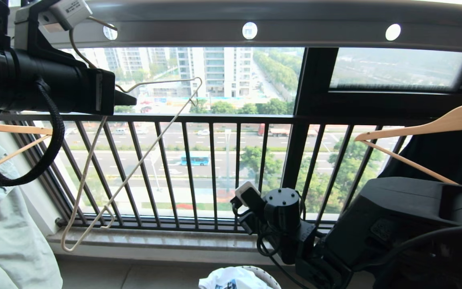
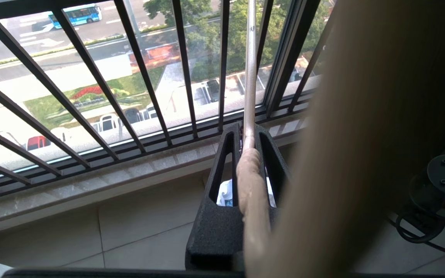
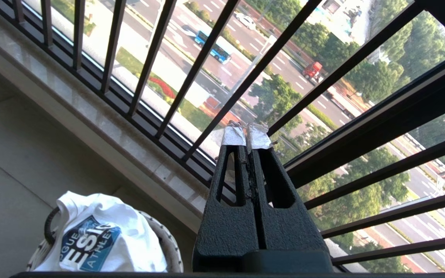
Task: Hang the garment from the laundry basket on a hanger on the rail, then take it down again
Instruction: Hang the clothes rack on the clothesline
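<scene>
While the left tool [image 2: 247,144] is shut tight on the thin cream wire hanger [image 1: 134,160], which hangs tilted at 9 o'clock under the grey rail [image 1: 315,34], the hanger could swing, slip out or catch on the black balcony bars [image 1: 215,168] because it is so thin. At 6 o'clock, the white T-shirt with the blue logo [image 3: 99,235] lies bunched in the small round laundry basket [image 3: 164,243] on the floor. Nearby, the right tool [image 3: 247,139] is closed and holds nothing.
</scene>
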### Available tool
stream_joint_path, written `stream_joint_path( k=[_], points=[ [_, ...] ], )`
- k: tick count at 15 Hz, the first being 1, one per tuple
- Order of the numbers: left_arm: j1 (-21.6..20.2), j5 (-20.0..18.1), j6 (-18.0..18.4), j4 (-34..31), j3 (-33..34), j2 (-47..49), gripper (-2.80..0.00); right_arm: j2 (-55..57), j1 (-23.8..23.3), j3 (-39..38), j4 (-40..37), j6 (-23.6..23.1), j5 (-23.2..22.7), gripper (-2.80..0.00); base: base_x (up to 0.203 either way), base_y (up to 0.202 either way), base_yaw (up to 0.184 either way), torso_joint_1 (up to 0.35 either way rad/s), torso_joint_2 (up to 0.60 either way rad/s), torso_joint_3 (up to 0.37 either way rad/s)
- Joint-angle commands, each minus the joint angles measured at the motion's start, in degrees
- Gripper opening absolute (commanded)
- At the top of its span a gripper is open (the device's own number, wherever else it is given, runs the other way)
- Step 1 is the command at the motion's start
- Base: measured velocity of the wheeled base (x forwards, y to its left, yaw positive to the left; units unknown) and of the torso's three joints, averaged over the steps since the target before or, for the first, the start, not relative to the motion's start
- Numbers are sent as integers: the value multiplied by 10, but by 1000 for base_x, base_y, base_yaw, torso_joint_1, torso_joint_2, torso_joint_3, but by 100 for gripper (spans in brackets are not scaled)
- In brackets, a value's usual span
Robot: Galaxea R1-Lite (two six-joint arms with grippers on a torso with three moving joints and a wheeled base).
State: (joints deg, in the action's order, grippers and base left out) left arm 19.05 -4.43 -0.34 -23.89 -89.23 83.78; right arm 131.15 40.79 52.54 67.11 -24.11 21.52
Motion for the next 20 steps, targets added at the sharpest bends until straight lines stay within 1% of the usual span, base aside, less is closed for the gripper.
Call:
stream_joint_path(
  k=[1, 3, 11, 14, 20],
  points=[
    [-4, 1, 11, -2, -10, 14, -280, 2, 0, 0, 4, -1, 1, -280, 0, 0, 0, 0, 0, 0],
    [-17, 1, 19, -1, -11, 21, -280, 2, -1, 0, 4, -1, 1, -280, 0, 0, 0, 0, 0, 0],
    [-23, 1, 20, -2, -11, 11, -280, 3, -4, 2, 4, -1, 1, -280, 0, 0, 0, 0, 0, 0],
    [-38, 0, 20, -2, -8, 8, -280, 3, -4, 3, 4, -1, 1, -280, 0, 0, 0, 0, 0, 0],
    [-35, -1, 21, -1, -9, 34, -280, 4, -4, 3, 3, -2, 1, -280, 0, 0, 0, 0, 0, 0]
  ],
)
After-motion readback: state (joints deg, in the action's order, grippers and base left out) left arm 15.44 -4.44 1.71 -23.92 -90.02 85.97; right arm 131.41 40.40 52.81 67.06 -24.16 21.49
